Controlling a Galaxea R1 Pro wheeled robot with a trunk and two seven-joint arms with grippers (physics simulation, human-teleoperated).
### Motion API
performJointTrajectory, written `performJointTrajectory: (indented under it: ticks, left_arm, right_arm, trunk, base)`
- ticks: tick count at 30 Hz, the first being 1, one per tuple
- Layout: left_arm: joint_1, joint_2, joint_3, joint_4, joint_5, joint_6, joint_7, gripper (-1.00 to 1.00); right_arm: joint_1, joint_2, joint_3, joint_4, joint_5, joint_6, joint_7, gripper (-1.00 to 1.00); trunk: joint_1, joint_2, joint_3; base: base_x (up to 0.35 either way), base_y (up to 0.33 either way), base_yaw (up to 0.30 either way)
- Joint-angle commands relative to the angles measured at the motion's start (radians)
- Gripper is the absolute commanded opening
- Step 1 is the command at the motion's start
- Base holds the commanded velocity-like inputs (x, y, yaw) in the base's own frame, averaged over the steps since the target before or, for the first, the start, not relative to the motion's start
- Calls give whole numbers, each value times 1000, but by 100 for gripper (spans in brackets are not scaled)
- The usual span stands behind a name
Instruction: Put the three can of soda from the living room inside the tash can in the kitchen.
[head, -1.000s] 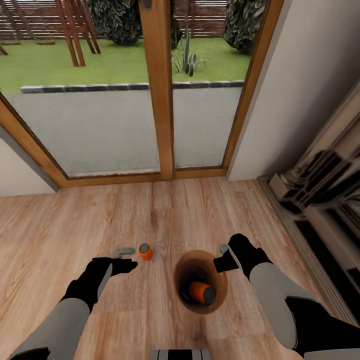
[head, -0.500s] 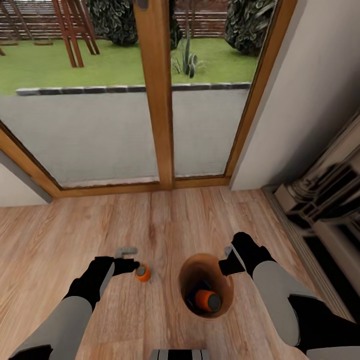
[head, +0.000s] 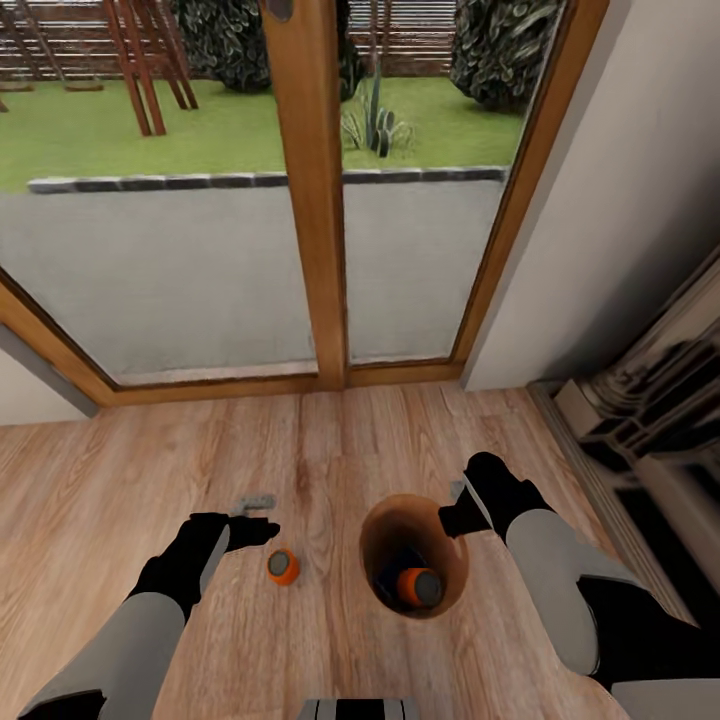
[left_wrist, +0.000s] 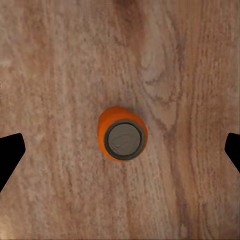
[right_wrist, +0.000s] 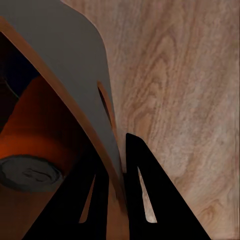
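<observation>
Two orange cylindrical soda cans: one upright on floor (left_wrist: 122, 132) under spread-wide, empty left end effector (left_wrist: 120, 150); one (head: 417, 587) inside grey tapered wood-lined bucket (right_wrist: 75, 65), rim pinched by right end effector (right_wrist: 117, 190).

Orange soda can (head: 282, 567) upright on wood floor, second orange can (head: 418, 587) lying inside tan-lined trash can (head: 385, 520)
</observation>
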Motion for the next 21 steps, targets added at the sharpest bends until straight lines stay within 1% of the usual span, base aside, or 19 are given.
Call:
performJointTrajectory:
  ticks: [1,3,6,11,13,15,16,17,18,20,21]
  left_arm:
    - [0,0,0,0,0,0,0,100]
    - [0,0,0,0,-1,0,1,100]
    - [0,-1,0,-2,-1,-2,1,100]
    - [0,-1,0,-3,-1,-8,1,100]
    - [0,-2,0,-2,-1,-23,-1,100]
    - [1,-2,-1,2,-2,-86,-1,100]
    - [3,-2,-2,5,-3,-153,-1,100]
    - [5,-2,-2,9,-5,-233,-1,100]
    - [6,-3,-3,15,-6,-277,-2,100]
    - [8,-6,-4,84,-8,-440,-1,100]
    - [8,-7,-5,107,-8,-471,-1,100]
  right_arm:
    - [-7,0,-4,1,-28,4,4,-100]
    - [-12,0,-3,1,-28,4,3,-100]
    - [-15,0,-3,2,-28,4,2,-100]
    - [-18,-1,-4,1,-27,4,2,-100]
    - [-18,-2,-4,0,-27,4,2,-100]
    - [-18,-2,-4,0,-28,4,3,-100]
    - [-18,-1,-4,0,-28,4,4,-100]
    - [-18,-1,-4,0,-28,4,4,-100]
    - [-18,-1,-4,0,-28,4,4,-100]
    - [-19,-2,-4,0,-28,4,5,-100]
    - [-19,-3,-4,0,-28,4,5,-100]
  trunk:
    - [0,0,0]
    - [0,0,0]
    - [0,0,0]
    - [0,0,0]
    - [0,0,0]
    - [0,0,0]
    - [0,0,0]
    - [0,0,0]
    - [0,0,0]
    - [0,0,0]
    - [0,0,0]
  base:
    - [308,0,0]
    - [282,0,0]
    - [145,0,0]
    - [36,0,0]
    - [6,0,0]
    - [3,0,0]
    - [2,0,0]
    - [1,0,0]
    - [0,0,0]
    - [0,0,0]
    - [0,0,0]
